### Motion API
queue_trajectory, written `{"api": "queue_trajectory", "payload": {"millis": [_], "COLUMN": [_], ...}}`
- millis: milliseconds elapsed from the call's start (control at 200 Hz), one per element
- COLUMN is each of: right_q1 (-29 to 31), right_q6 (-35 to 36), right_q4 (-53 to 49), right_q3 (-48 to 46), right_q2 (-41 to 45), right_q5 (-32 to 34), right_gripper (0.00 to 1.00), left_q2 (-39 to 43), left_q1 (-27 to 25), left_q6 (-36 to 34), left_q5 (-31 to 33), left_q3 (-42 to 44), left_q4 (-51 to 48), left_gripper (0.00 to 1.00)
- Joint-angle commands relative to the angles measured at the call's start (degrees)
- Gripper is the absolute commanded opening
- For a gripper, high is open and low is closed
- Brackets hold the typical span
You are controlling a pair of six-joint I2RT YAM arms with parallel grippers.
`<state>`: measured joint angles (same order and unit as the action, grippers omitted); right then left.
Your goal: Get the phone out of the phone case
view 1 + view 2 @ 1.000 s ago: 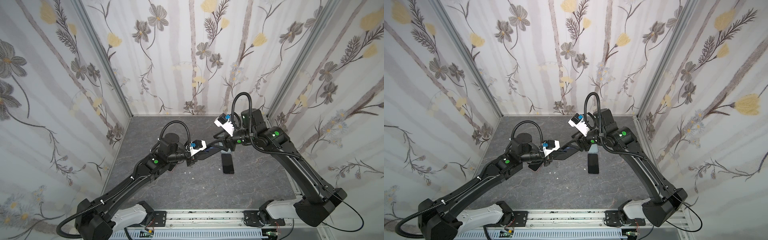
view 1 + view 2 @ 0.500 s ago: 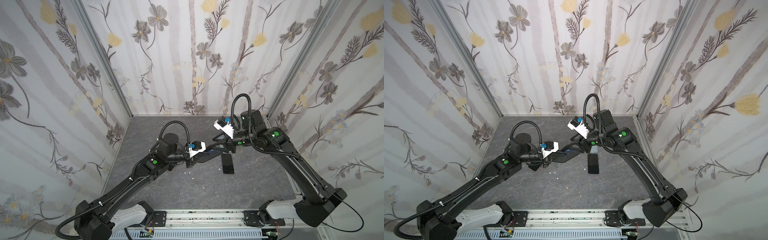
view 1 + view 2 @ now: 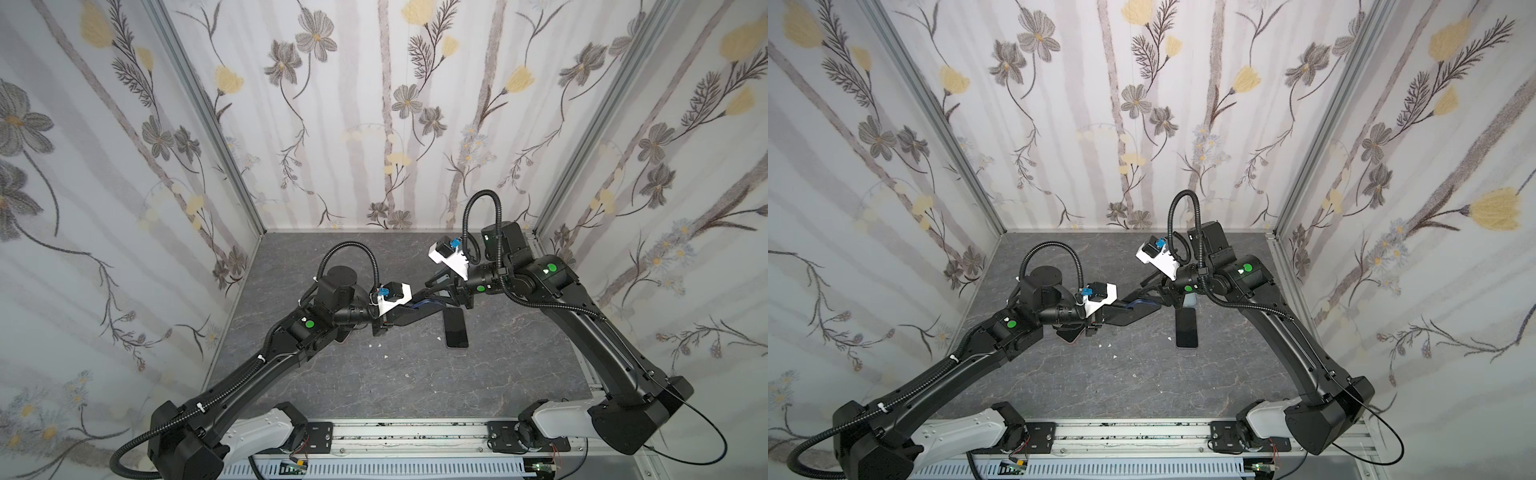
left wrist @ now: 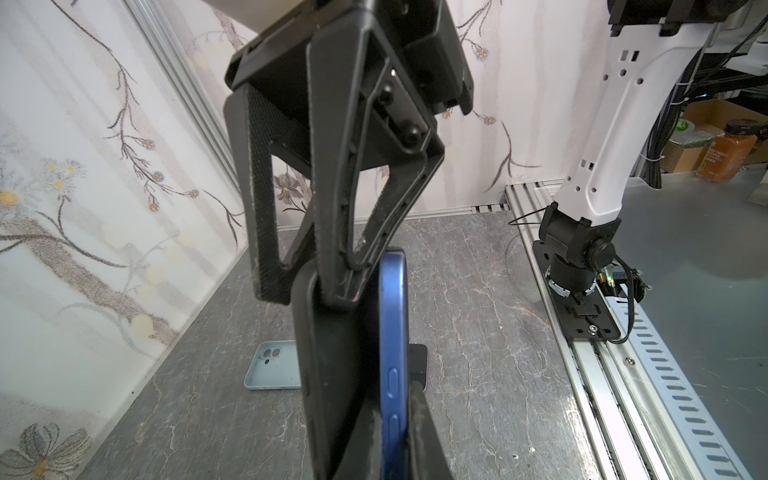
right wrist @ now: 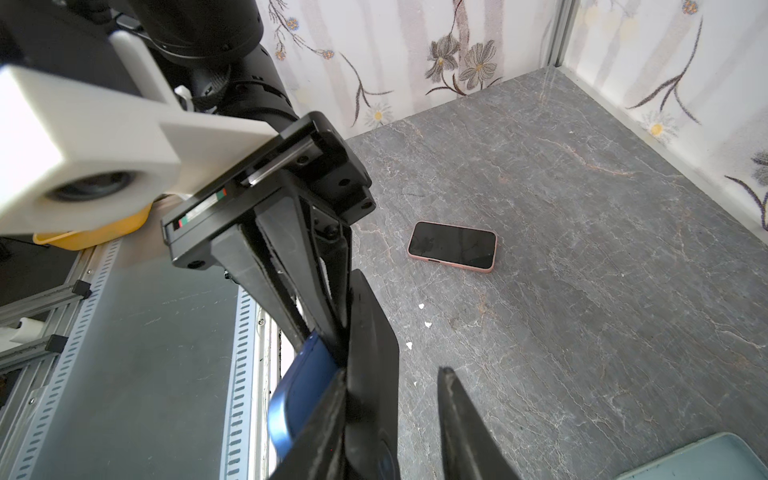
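Observation:
My left gripper (image 4: 390,415) is shut on a blue phone (image 4: 392,353), held on edge above the table. The black phone case (image 4: 332,374) has peeled away from the phone at its far end. My right gripper (image 5: 395,374) straddles that loose end. One of its fingers (image 5: 324,415) is wedged between phone (image 5: 299,395) and case (image 5: 374,353), while the other finger (image 5: 469,428) stands off the case's outer face with a gap. In both top views the two grippers meet mid-table over the case (image 3: 409,318) (image 3: 1129,318).
A dark-screened phone in a pink case (image 3: 456,328) (image 5: 453,247) lies flat on the grey table just right of the grippers. A pale blue-green case (image 4: 274,365) lies behind it. Another flat item (image 3: 1069,334) sits under the left wrist. White crumbs (image 3: 385,356) dot the table.
The right gripper's jaws have narrowed around the loose end of the case and it has edged slightly toward my base. The left gripper has kept its hold.

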<state>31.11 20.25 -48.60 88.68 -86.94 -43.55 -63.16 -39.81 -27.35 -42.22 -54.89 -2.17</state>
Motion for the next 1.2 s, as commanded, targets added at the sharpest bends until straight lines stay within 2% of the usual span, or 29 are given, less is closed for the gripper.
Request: {"api": "queue_trajectory", "payload": {"millis": [0,100,205,430,754,979,1194], "right_q1": [0.07,-0.13,-1.21,-2.29,-4.89,-5.80,-6.74], "right_q6": [2.00,0.15,-3.54,-7.55,-14.12,-15.31,-16.60], "right_q4": [-2.19,-0.71,0.29,1.50,1.66,1.75,1.90], "right_q3": [-0.44,-0.44,0.38,1.38,3.18,3.38,3.61], "right_q2": [-0.19,0.10,-0.15,-0.79,-4.94,-7.35,-7.90], "right_q5": [0.97,1.74,3.44,1.12,-0.37,-2.05,-0.86], "right_gripper": [0.32,0.25,0.11,0.00,0.00,0.00,0.00], "left_q2": [0.23,0.45,0.58,0.84,1.52,1.54,1.52], "left_q1": [0.09,0.13,0.10,0.09,0.00,0.00,-0.03], "left_q6": [-0.54,-0.58,-0.60,-0.42,0.72,0.99,1.61], "left_q5": [-2.46,-1.65,-1.50,-2.98,-8.38,-10.54,-11.50], "left_q3": [-1.31,-1.18,-1.08,-1.02,-1.53,-1.97,-1.84], "left_q4": [9.05,9.10,9.12,9.03,9.12,9.08,9.07], "left_gripper": [0.00,0.00,0.00,0.00,0.00,0.00,0.00]}}
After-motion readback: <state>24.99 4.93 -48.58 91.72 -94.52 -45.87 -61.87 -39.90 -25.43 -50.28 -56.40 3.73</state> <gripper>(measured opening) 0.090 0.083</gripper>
